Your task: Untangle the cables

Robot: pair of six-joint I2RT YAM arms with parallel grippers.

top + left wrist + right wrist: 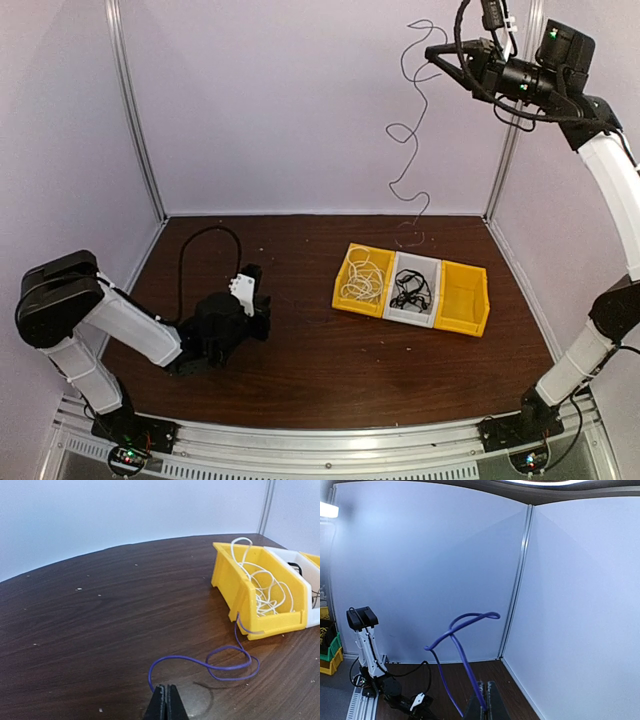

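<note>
My right gripper (432, 52) is raised high at the back right, shut on a thin purple cable (465, 665) that sits between its jaws (486, 685). In the top view that cable (391, 182) hangs in loose curls down to the table behind the bins. My left gripper (266, 312) rests low on the table left of the bins, with its jaws (166, 690) shut. A purple cable (227, 667) loops from the yellow bin's corner to the outer edge of the left fingertip. It does not show in the seam between the fingers.
Three bins stand in a row at centre right. The yellow bin (345, 262) (250, 602) holds white cables (365, 282) (265, 587). The grey bin (428, 262) holds black cables (410, 290), and beside it is another yellow bin (465, 300). The left arm's thick black cable (185, 250) arcs over the table.
</note>
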